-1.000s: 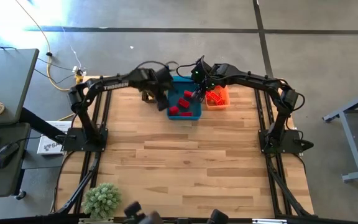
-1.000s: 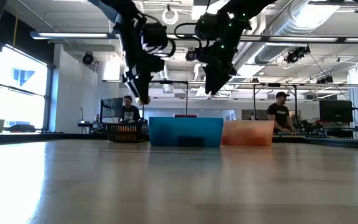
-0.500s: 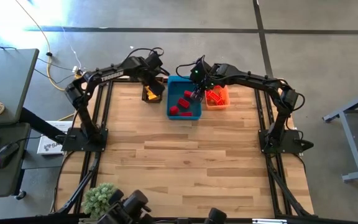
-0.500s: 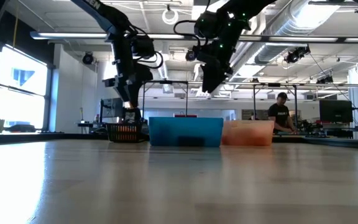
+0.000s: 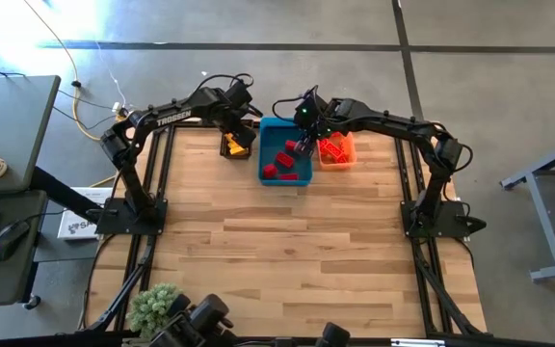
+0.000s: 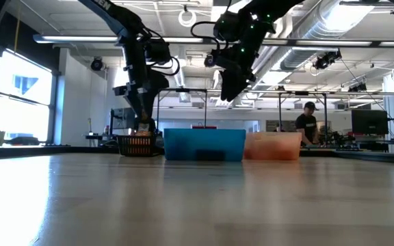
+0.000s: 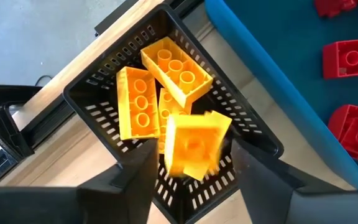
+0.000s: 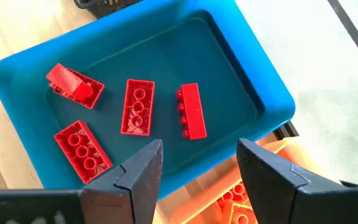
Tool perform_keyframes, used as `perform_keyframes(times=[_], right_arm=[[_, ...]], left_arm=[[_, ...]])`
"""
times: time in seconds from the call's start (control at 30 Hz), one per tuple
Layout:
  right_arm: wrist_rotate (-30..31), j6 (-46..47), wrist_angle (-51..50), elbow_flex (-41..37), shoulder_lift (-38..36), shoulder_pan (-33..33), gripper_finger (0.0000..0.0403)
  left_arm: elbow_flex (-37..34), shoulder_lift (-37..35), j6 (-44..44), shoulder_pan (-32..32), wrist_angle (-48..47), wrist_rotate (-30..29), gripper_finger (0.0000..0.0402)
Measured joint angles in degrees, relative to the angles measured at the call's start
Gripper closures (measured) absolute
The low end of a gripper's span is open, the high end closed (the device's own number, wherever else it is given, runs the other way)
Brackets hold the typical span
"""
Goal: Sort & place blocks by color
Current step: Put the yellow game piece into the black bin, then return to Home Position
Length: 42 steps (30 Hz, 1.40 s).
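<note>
Yellow block [image 7: 194, 144] sits between the left tool's [image 7: 191, 180] spread fingers, blurred, just above the black bin [image 7: 253, 134]; can't tell if the fingers touch it. Three more yellow blocks [image 7: 176, 68] lie in that bin. Red blocks [image 8: 138, 106] lie in the blue bin [image 8: 266, 93], four showing in the right wrist view. Orange blocks [image 5: 333, 149] lie in the orange bin [image 5: 347, 146], which is just beside the blue one, at the table's [image 5: 287, 251] far edge.

Vs 1.0 s ago: the left arm was then over the gap between black and blue bins, covering the black bin in the high view; now the left tool [image 5: 241, 123] hangs over the black bin [image 5: 236, 145], arm pulled toward the table's far left corner. Vs 0.5 s ago: almost no change, left tool in the same spot.

Right tool [image 8: 194, 168] hovers over the blue bin's edge nearest the orange bin, fingers wide, nothing between them; it shows no shift across the three moments. In the low view it hangs above the blue bin [image 6: 204, 143].

People [image 6: 310, 123] stand in the room behind.
</note>
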Motion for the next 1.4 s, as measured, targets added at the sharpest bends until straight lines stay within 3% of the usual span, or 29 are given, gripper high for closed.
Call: perform_keyframes(times=[0.37,0.63,0.87,1.07,1.4], right_arm=[[-5.3,4.4,0.0,0.0,0.0,0.0,0.0208],[-10.6,9.9,-0.5,0.0,0.0,1.9,0.0208],[-10.4,14.2,1.0,0.0,-0.4,6.5,0.0208],[-2.3,14.9,5.4,0.0,-3.7,12.6,0.0208],[-2.5,20.1,10.8,0.0,-8.0,18.6,0.0208]], left_arm=[[0.0,-2.1,0.1,-1.2,-0.3,0.2,0.0189],[0.0,-9.5,2.4,-8.5,0.1,0.4,0.0188],[-1.4,-17.7,2.9,-14.0,0.4,12.7,0.0188],[-15.4,-30.4,-1.3,-19.3,11.3,13.1,0.0188],[-38.0,-51.4,-6.4,-27.9,25.4,13.1,0.0188]])
